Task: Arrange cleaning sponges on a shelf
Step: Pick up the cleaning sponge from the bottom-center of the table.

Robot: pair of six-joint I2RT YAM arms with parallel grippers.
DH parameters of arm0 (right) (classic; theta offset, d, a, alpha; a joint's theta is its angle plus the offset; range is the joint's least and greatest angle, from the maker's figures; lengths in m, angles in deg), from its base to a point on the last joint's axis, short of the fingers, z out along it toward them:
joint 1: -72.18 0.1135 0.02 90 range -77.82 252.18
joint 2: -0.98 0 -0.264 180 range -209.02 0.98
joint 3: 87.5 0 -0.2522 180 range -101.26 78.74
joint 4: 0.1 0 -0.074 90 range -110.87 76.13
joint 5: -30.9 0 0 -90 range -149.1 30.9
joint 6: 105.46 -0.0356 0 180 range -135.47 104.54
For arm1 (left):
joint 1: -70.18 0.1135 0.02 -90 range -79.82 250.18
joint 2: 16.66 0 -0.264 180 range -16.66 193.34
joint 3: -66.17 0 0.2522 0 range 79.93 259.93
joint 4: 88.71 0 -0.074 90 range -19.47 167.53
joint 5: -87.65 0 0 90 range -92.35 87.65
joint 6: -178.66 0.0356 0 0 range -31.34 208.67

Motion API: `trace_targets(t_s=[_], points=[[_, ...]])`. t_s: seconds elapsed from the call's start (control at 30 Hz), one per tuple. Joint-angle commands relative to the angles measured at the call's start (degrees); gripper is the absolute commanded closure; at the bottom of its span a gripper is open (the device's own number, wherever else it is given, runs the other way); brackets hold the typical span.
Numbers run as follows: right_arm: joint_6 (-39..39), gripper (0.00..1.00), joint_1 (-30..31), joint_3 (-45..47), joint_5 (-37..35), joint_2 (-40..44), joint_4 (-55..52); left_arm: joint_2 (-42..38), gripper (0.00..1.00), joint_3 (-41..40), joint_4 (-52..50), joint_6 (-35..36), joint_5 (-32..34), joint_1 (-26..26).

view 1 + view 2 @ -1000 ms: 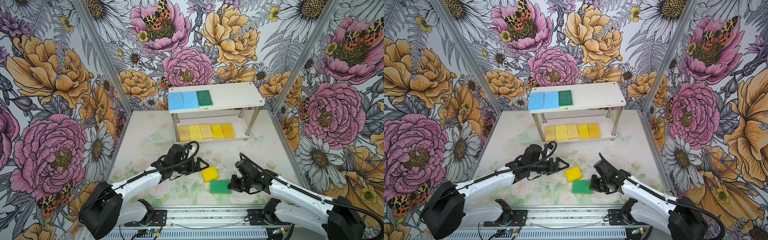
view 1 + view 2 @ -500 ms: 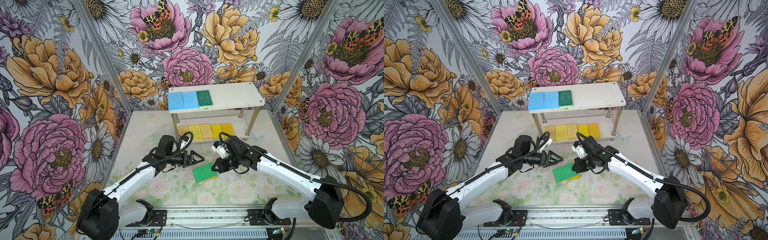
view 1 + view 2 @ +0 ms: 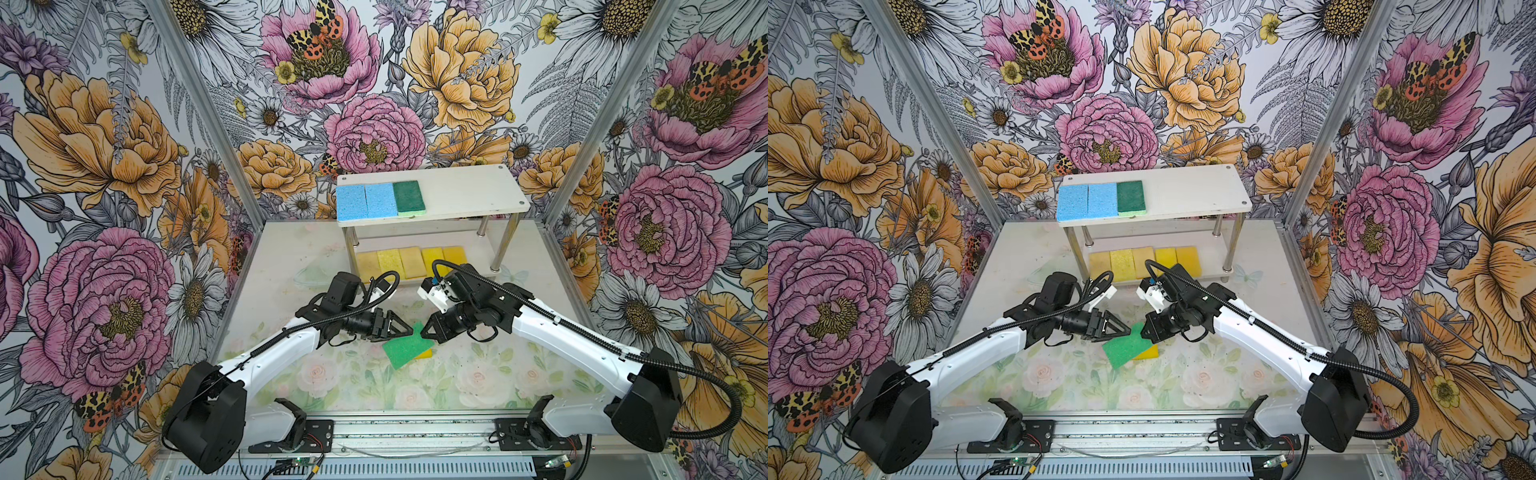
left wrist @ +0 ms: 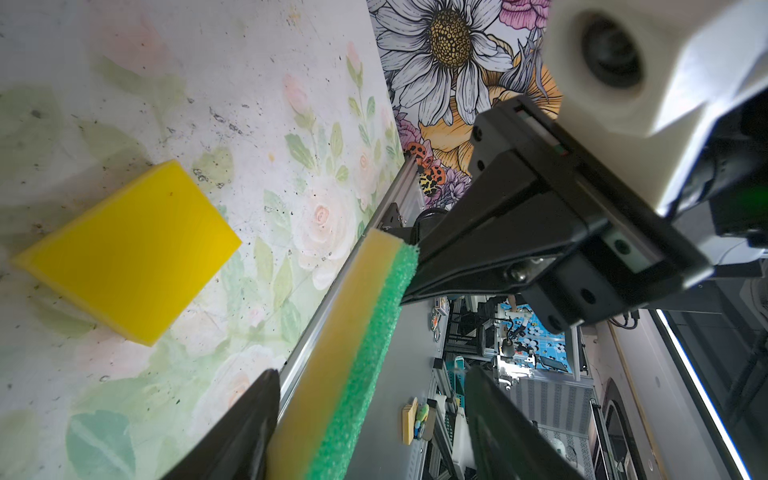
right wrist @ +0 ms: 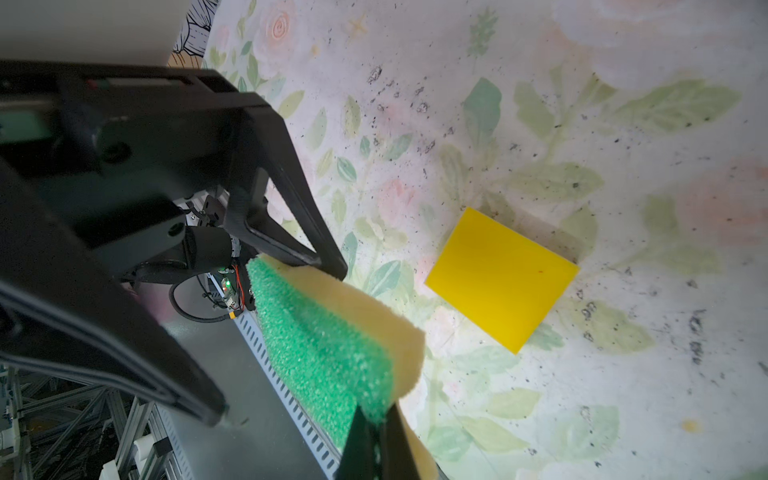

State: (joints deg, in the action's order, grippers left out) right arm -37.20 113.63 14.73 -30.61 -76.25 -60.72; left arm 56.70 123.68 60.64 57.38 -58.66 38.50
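You work inside a booth whose walls (image 3: 104, 145) carry a bold print of pink and orange peonies, white daisies, ferns and spotted moths, with bare aluminium posts (image 3: 201, 104) in the back corners. The table (image 3: 457, 386) wears a pale, speckled sheet of roses and green leaves, evenly lit, with a metal rail (image 3: 415, 428) along its near edge. Past that edge, your left wrist view shows a dim workshop (image 4: 519, 332) and a bright light strip (image 4: 692, 374).

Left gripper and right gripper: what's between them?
A green sponge, pinched by the right gripper, its other end inside the open left gripper; both top views show it.
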Motion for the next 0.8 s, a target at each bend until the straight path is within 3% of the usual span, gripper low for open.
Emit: trace_targets(t_s=[0.0,0.1,0.23,0.3,0.4,0.57,0.63,0.7,0.77], points=[[1.32,1.0,0.38,-2.17,0.95,0.31,0.62,1.23,0.34,1.86,-0.62,2.03,0.04,-1.09],[1.68,1.0,0.38,-2.18,0.91,0.32,0.44,1.69,0.52,2.13,-0.52,2.06,0.44,-1.18],[1.79,1.0,0.37,-2.79,0.84,0.06,0.35,2.21,0.65,2.62,-0.56,2.11,0.41,-1.45],[1.77,1.0,0.38,-3.01,0.78,-0.2,0.35,2.6,0.79,2.86,-0.59,2.12,0.48,-1.67],[1.61,1.0,0.32,-3.22,0.49,-0.12,0.25,2.94,0.92,3.21,-0.61,2.1,0.6,-1.95],[-1.84,0.67,-1.69,-2.84,-1.88,3.36,0.41,2.02,0.95,2.98,-0.22,-0.86,4.39,-1.51],[-5.68,0.6,-4.02,-2.49,-4.04,5.85,0.51,1.08,0.96,0.78,3.54,-5.7,6.53,-0.68],[-9.42,0.52,-5.92,-2.2,-6.25,9.06,0.89,-0.23,0.95,-4.63,15.47,-16.54,8.93,0.55],[-14.9,0.46,-7.26,-1.3,-8.97,11.54,1.61,-2.49,0.96,-11.77,29.62,-29.09,15.73,1.57]])
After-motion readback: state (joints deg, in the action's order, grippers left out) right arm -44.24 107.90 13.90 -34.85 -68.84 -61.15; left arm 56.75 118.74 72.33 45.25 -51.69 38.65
